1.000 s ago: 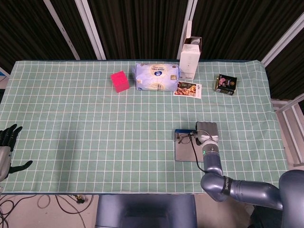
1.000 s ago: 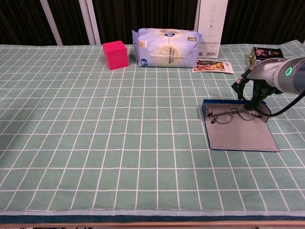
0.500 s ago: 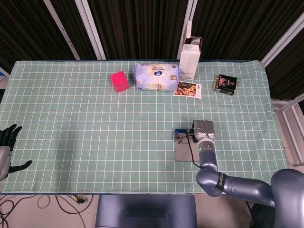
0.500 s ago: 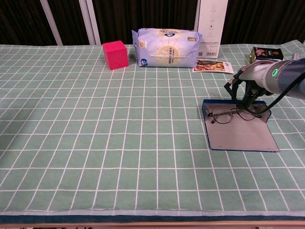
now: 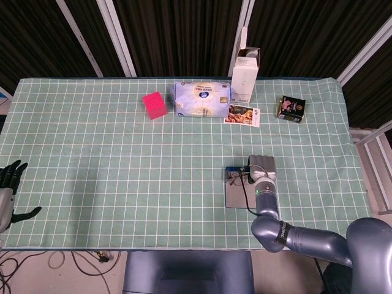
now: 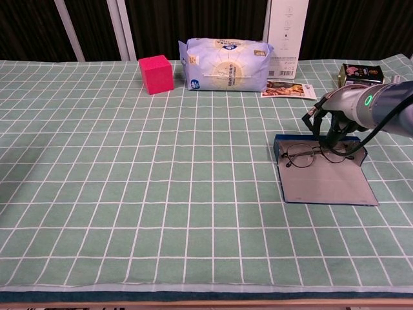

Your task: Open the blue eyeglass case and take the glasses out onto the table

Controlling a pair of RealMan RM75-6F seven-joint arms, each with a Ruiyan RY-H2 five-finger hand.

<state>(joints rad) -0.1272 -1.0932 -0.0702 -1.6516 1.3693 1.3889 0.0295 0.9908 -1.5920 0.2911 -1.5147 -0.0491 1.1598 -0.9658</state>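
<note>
Your case [image 6: 326,174] lies open and flat on the bench [image 6: 129,194], stiff and steady, with the glasses [image 6: 316,155] at its far end: light, thin-wired and fragile, so I'd take the bridge or a temple, never the lenses. The chest view shows your right hand [image 6: 330,123] over their right side, though whether it pinches the frame you cannot tell; the head view alone shows your left hand [image 5: 9,190] spread and empty at the bench's left edge.

Print showed on the tissue pack [image 6: 226,66] and the tall white box [image 6: 288,20], seemingly too small to read.

Tissue pack [image 6: 225,64], pink cube [image 6: 156,73] line far edge; near cloth [image 6: 129,194] open.
</note>
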